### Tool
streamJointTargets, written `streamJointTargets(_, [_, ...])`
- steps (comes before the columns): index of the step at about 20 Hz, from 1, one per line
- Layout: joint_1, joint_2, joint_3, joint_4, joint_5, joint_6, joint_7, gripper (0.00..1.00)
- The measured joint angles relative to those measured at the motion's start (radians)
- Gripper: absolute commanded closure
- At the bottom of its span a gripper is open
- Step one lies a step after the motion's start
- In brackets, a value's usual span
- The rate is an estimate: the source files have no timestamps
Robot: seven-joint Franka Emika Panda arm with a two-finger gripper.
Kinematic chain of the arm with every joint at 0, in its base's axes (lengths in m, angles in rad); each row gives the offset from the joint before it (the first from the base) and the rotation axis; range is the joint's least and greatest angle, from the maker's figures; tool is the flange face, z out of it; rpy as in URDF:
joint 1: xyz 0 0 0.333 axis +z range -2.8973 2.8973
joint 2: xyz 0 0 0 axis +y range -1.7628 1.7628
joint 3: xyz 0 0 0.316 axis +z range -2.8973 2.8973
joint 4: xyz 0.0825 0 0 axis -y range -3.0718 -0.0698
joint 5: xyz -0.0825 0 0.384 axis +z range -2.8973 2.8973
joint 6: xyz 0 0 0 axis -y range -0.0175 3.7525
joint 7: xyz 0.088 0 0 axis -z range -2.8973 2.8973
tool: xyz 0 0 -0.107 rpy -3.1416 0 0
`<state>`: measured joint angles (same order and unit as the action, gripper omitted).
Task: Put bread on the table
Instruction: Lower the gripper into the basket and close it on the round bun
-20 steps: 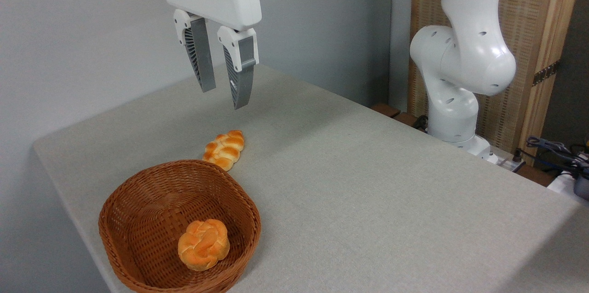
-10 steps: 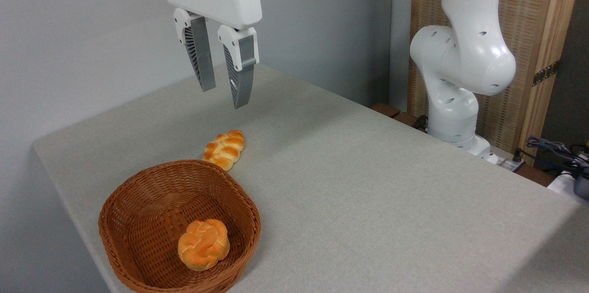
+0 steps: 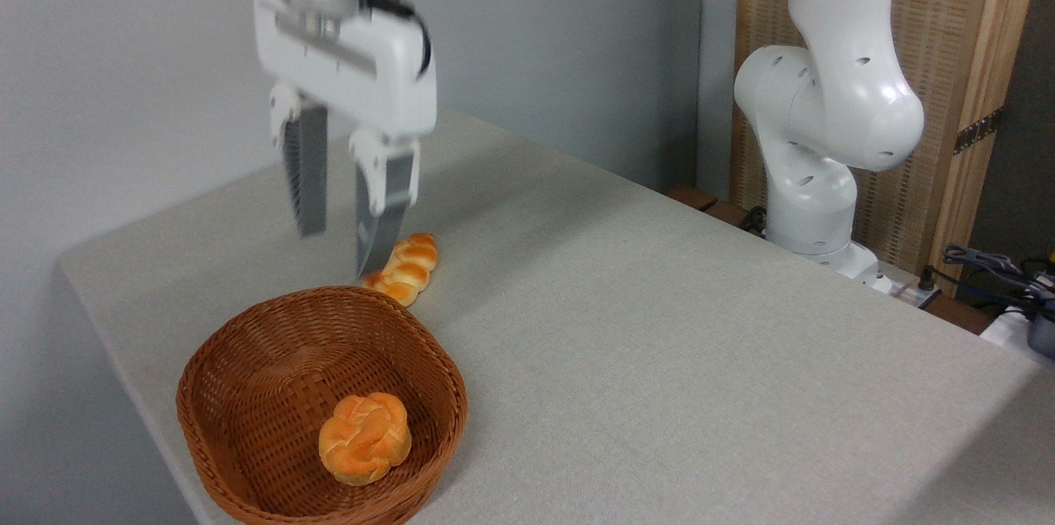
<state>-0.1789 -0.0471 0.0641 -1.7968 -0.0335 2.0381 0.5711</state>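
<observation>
The bread point(image 3: 365, 437), a small round knotted bun with a golden-orange crust, lies inside the brown wicker basket point(image 3: 247, 360) at the lower left. The basket stands on the grey-beige table point(image 3: 659, 327). My gripper point(image 3: 339, 249) hangs above the basket's far rim, blurred by motion. Its two grey fingers point down, are open, and hold nothing. It is well above and behind the bun.
An elongated braided loaf point(image 3: 404, 268) lies on the table just behind the basket, partly hidden by my right finger. The white arm base point(image 3: 824, 129) stands at the table's far right edge. Cables lie at the far right.
The gripper has dropped down and shifted left toward the basket, still open. The bun, loaf and basket have not moved.
</observation>
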Motion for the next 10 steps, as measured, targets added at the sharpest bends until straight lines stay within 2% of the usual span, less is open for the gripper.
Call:
streamJointTargets(5, [0.002,0.107,0.009,-0.081,0.003,0.253,0.0,0.0])
streamJointTargets(7, [0.006,0.149,0.012,-0.081,0.042,0.287,0.0,0.0])
streamJointTargets(10, [0.008,0.166,0.023,-0.08,0.098,0.29,0.002,0.0])
